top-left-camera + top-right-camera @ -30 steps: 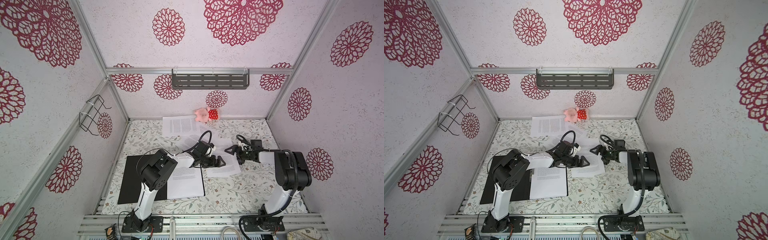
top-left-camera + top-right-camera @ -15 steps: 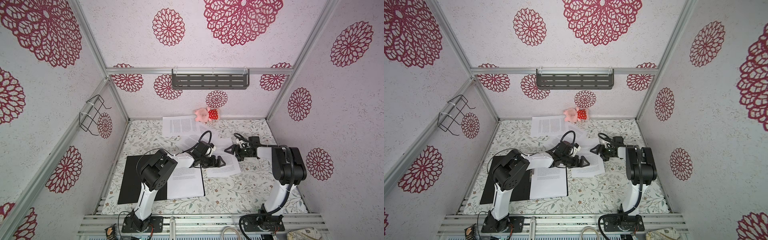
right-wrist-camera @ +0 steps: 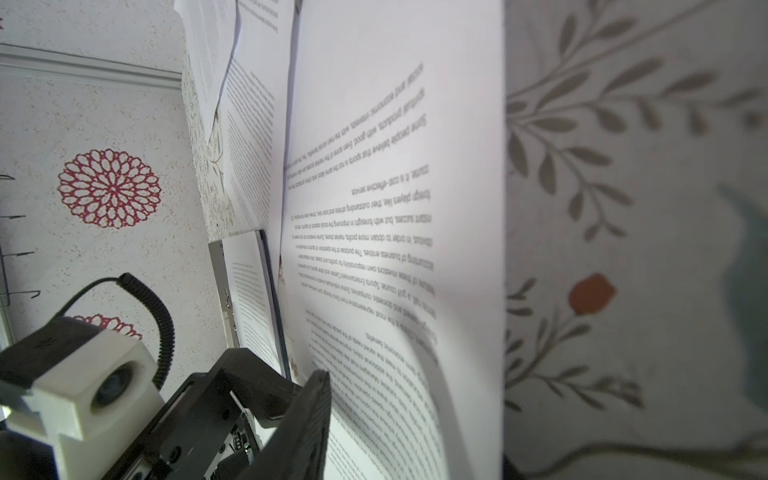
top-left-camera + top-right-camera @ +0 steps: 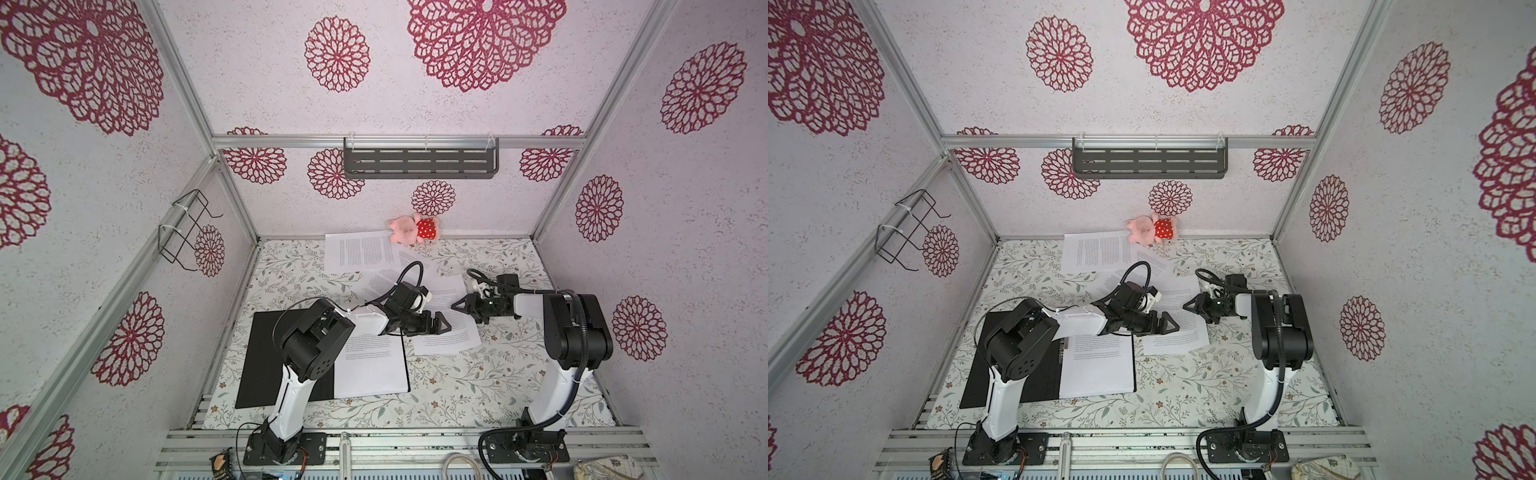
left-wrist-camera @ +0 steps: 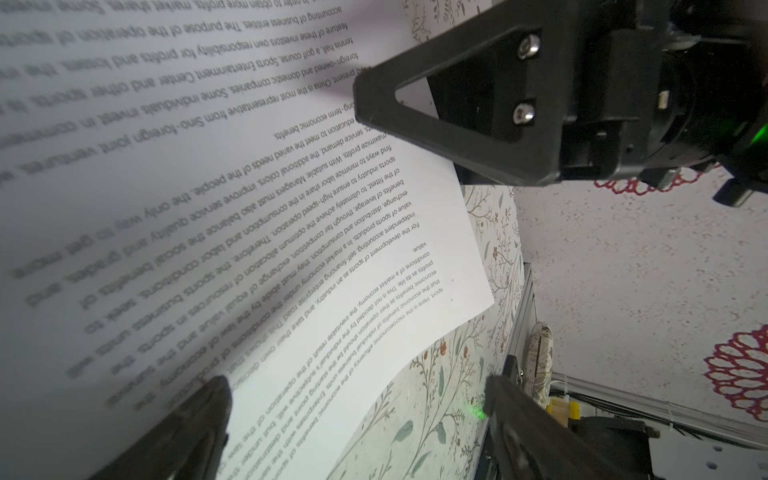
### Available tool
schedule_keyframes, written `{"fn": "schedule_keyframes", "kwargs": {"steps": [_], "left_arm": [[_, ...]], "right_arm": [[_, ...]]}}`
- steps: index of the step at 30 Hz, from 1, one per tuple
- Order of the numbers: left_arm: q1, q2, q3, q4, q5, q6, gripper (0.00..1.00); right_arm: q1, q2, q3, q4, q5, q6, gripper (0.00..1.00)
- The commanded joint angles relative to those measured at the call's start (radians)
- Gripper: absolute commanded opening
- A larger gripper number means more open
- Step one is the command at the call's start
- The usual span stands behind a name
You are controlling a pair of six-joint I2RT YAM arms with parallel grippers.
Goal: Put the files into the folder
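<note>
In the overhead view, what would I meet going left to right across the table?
folder → printed sheet lying in it → left gripper → right gripper → right arm's black joint

Finding: a robot test cell in a lab, dressed up, not a home. My left arm [image 4: 316, 340] and right arm [image 4: 577, 328] stand mounted on a slotted aluminium rail [image 4: 415, 436] along the near edge. Aluminium posts [image 4: 185, 75] frame three walls [image 4: 415, 108] papered with red rosettes [image 4: 336, 54]. A leaf-print mat [image 4: 478, 374] serves as work surface. A grey slotted shelf [image 4: 419, 162] hangs on the far wall, a wire rack [image 4: 187, 228] on the left wall.
</note>
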State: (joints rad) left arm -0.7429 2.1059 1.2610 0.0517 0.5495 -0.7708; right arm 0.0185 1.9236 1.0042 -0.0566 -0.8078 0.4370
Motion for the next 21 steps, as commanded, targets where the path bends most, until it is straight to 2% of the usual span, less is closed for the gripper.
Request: {"fn": "schedule_keyframes", "kwargs": {"steps": [1, 7, 9, 14, 16, 21], "left_arm": [[0.013, 0.055, -0.046, -0.165, -0.054, -0.007, 0.99], [0.017, 0.051, -0.034, -0.176, -0.051, -0.001, 0.99], [0.018, 0.048, -0.027, -0.180, -0.051, 0.002, 0.99], [0.020, 0.051, -0.014, -0.193, -0.051, 0.008, 0.99], [0.020, 0.053, -0.013, -0.196, -0.051, 0.010, 0.99], [0.022, 0.056, -0.015, -0.197, -0.051, 0.011, 0.99]], "right_arm": [[0.004, 0.018, -0.004, -0.046, 0.029, -0.018, 0.36], [0.004, 0.015, -0.007, -0.041, 0.033, -0.009, 0.20], [0.004, 0.005, -0.009, -0.042, 0.036, -0.007, 0.18], [0.003, -0.018, -0.006, -0.056, 0.030, -0.013, 0.18], [-0.001, -0.024, -0.001, -0.072, 0.035, -0.018, 0.25], [-0.016, -0.027, 0.010, -0.091, 0.022, -0.022, 0.32]]}}
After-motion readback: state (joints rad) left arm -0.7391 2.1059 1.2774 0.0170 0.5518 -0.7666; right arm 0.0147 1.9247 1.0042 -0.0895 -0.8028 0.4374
